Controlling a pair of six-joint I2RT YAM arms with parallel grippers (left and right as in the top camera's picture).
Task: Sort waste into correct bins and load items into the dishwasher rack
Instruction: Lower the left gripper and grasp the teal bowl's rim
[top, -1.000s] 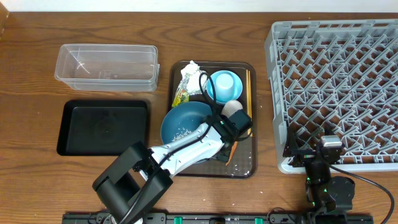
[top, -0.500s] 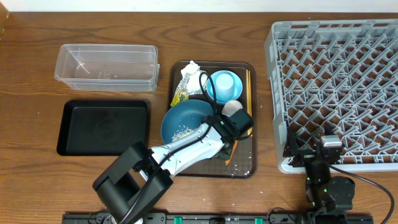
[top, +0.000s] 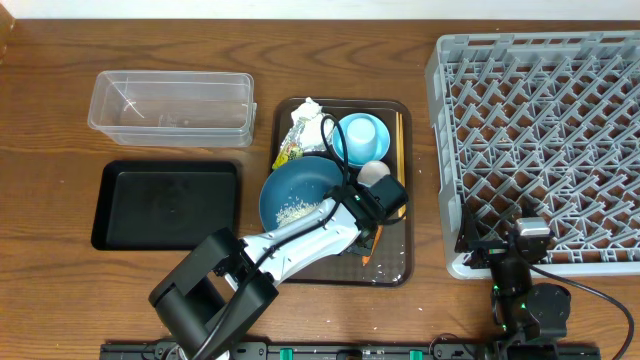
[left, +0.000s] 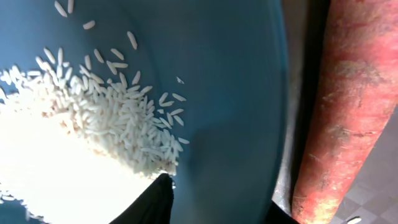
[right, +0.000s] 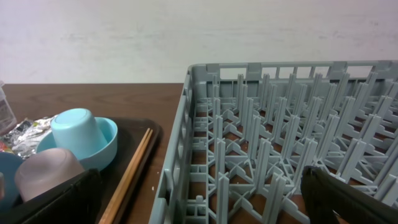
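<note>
My left gripper (top: 378, 205) straddles the right rim of the large dark-blue bowl (top: 300, 180) and is closing on it; one finger is inside the bowl (left: 230, 93). Rice (left: 93, 124) is piled to one side. The carrot (left: 348, 112) lies just outside the rim (top: 367, 248). The light-blue bowl (top: 345, 152), white cup (top: 373, 172), chopsticks (top: 400, 140), wrapper (top: 305, 122) and packet (top: 288, 153) are on the brown tray. My right gripper (top: 527, 235) is open and empty at the grey rack's (top: 540, 110) front edge.
The clear tub (top: 170, 105) stands at the back left, with the black tray (top: 165, 205) in front of it. The brown serving tray (top: 405, 270) sits between them and the rack. A light-blue cup (right: 78, 130) stands upside down in the light-blue bowl.
The rice has gathered into a denser pile in the dark-blue bowl. My left gripper has shifted slightly at the rim. The right arm has not moved.
</note>
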